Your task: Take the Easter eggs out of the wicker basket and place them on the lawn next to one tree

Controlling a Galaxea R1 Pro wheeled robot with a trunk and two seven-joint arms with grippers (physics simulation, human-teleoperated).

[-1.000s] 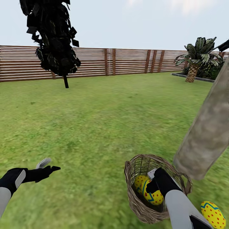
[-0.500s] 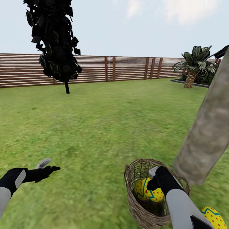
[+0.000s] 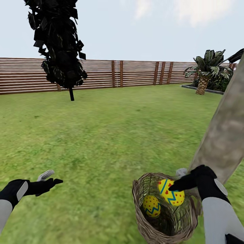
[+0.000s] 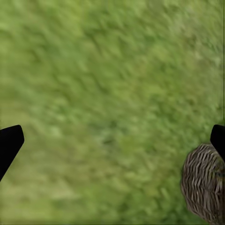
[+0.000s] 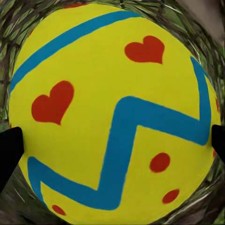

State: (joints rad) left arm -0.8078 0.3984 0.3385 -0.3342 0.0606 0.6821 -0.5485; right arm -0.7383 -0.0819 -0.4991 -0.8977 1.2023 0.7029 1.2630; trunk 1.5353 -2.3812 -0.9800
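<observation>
The right gripper (image 3: 179,181) pinches one Easter egg (image 3: 171,192) at the wicker basket (image 3: 149,220) rim beside the tree (image 3: 223,135), another egg (image 3: 151,206) lies inside, and the left gripper (image 3: 51,178) hovers apparently spread over the lawn (image 3: 101,135).

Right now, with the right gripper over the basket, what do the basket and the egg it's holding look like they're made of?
The basket looks like woven brown wicker: open weave you can see grass through, matte strands. The egg in the right gripper looks hard and smooth, perhaps painted plastic or shell: flat yellow with red hearts and dots and a blue zigzag band. The render leaves that open.
</observation>
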